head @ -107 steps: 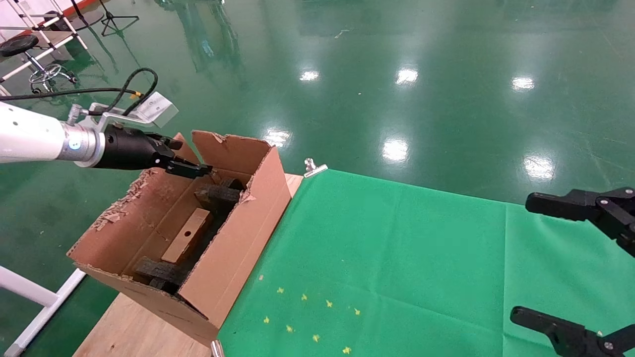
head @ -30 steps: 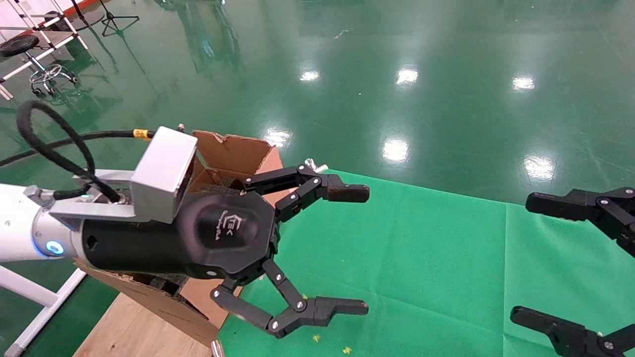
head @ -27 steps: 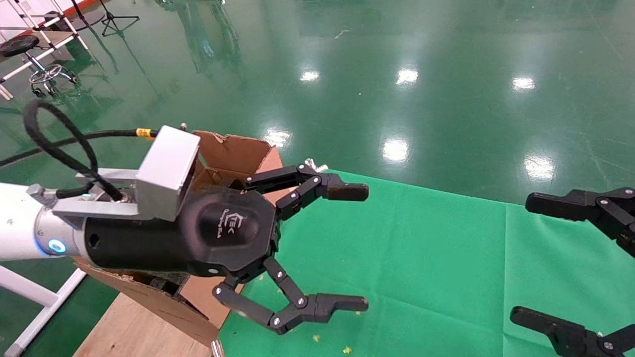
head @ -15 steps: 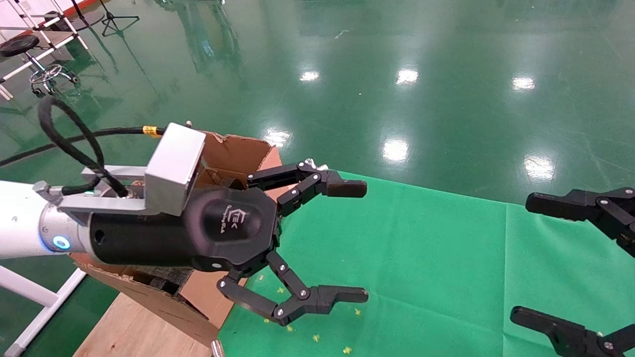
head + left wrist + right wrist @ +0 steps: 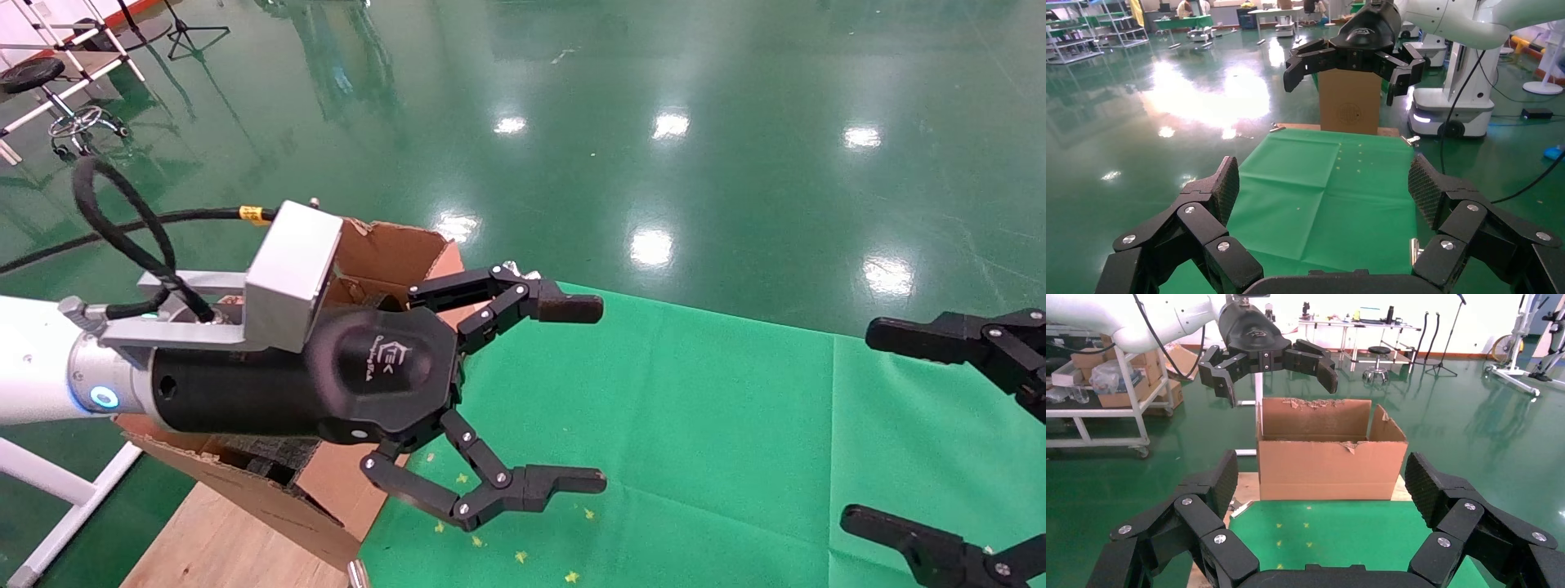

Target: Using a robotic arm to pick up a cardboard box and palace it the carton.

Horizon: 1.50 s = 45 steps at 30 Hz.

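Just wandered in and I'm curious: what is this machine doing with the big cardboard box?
The left gripper hangs open and empty above the green cloth, beside the carton at the table's left end. The small box it is meant to pack is not visible, so I cannot tell whether it is inside. The right gripper waits open at the right side.

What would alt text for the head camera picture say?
The left gripper, open and empty, hangs above a green cloth beside the big torn carton. The right gripper, also open, waits at the cloth's right edge above a shiny green floor.
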Each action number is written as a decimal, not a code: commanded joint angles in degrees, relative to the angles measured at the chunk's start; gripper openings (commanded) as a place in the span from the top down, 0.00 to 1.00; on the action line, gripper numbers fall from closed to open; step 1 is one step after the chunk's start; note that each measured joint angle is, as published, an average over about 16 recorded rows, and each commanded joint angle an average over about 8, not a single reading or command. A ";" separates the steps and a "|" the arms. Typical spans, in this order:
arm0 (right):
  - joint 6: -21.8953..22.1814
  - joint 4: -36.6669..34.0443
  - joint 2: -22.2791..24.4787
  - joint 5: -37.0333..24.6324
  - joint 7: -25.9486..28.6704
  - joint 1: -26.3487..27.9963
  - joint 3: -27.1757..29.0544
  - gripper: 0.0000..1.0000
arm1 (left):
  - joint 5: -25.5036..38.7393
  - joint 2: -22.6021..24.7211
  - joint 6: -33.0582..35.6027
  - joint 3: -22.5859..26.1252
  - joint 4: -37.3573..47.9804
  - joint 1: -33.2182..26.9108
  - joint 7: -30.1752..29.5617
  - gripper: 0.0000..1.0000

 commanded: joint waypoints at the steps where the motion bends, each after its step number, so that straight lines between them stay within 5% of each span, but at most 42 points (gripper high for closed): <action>1: 0.00 0.00 0.00 0.00 0.00 0.00 0.00 0.00 | 0.03 0.01 -0.01 0.02 0.03 -0.03 -0.01 0.00; 45: 0.00 0.00 0.00 0.00 0.00 0.00 0.00 0.00 | 0.17 0.01 -0.09 0.12 0.15 -0.14 -0.05 0.00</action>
